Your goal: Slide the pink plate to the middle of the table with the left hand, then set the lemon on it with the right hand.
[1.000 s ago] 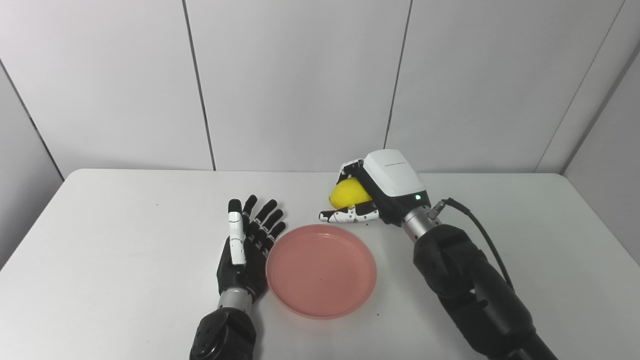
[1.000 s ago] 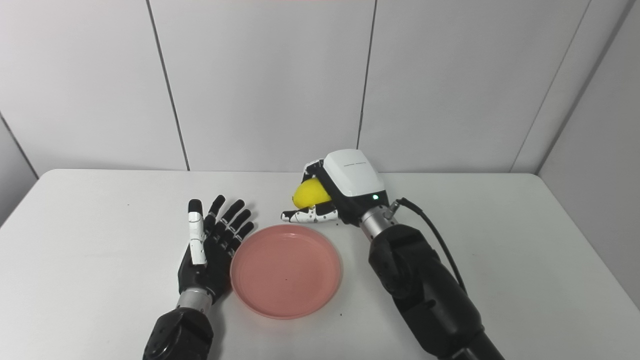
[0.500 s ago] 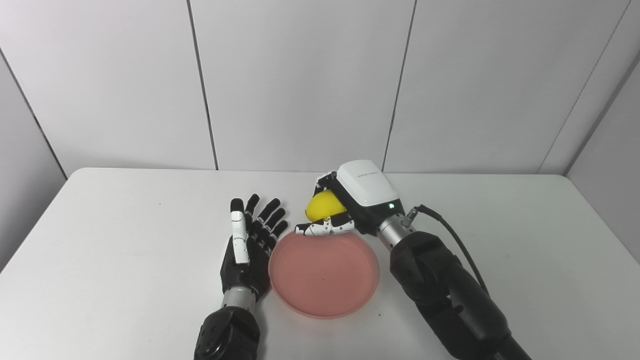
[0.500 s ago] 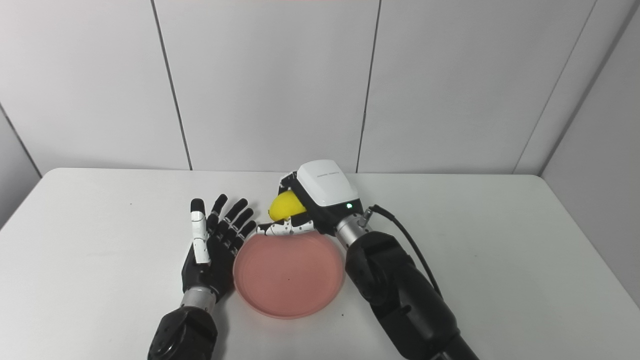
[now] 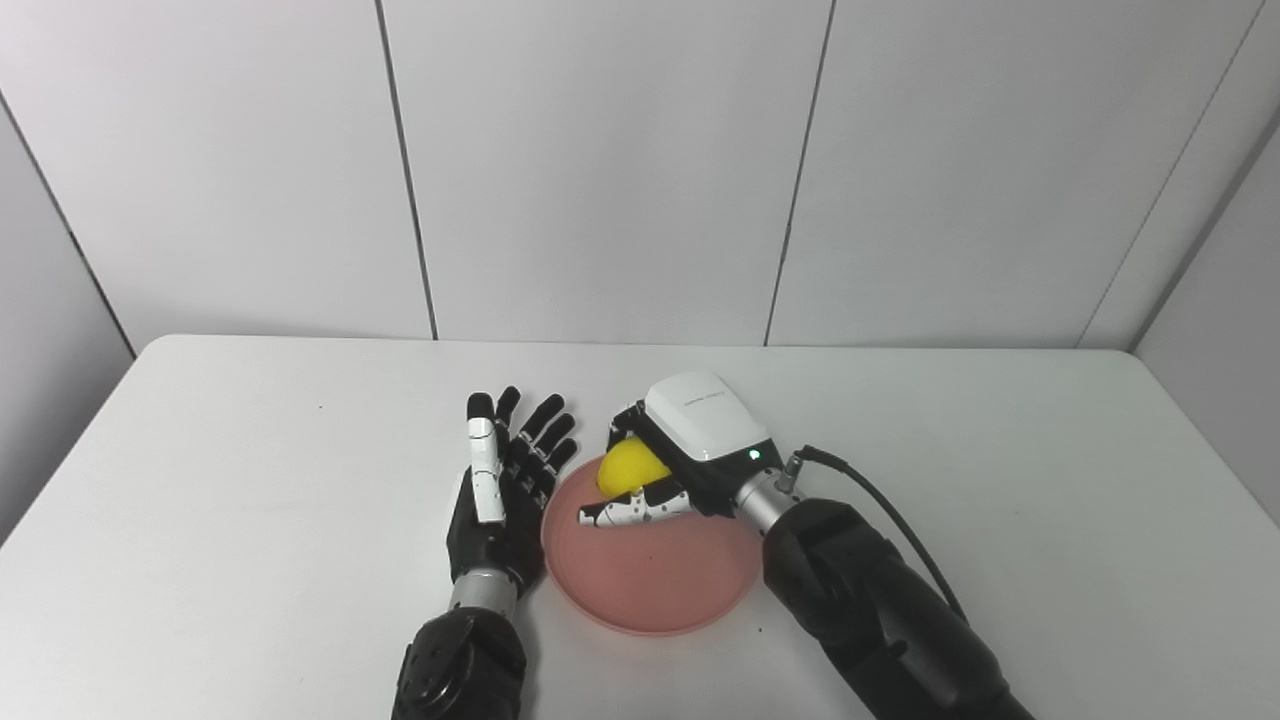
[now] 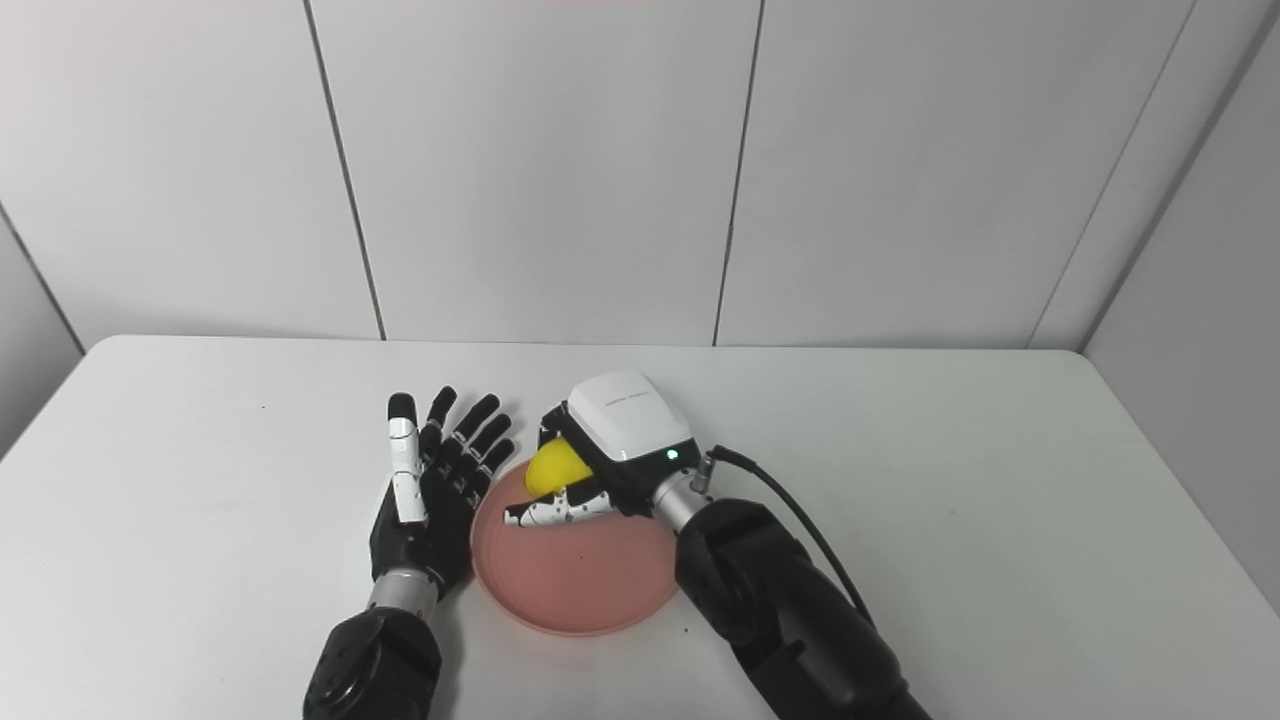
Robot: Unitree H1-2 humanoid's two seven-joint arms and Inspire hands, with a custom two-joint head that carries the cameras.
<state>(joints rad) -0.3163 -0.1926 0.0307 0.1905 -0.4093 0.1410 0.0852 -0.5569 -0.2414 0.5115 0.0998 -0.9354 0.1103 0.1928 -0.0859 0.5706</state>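
The pink plate point(image 5: 650, 585) lies flat near the middle of the white table point(image 5: 250, 480). Above its far part my right hand point(image 5: 680, 455) is shut on the yellow lemon point(image 5: 630, 468), whose underside is close to the plate; I cannot tell whether it touches. The white thumb point(image 5: 625, 512) lies below the lemon, over the plate. My left hand point(image 5: 500, 490) rests open on the table with fingers spread, edge-on against the plate's left rim. In the right eye view the lemon point(image 6: 556, 470) and plate point(image 6: 580, 590) appear the same way.
The dark right forearm point(image 5: 880, 620) with its cable covers the plate's right rim. Grey wall panels stand behind the table's far edge point(image 5: 640, 342). Bare tabletop lies to the left and to the right of the hands.
My right hand has carried the lemon from behind the plate toward me and down, over the plate's far part. The left hand has stayed beside the plate.
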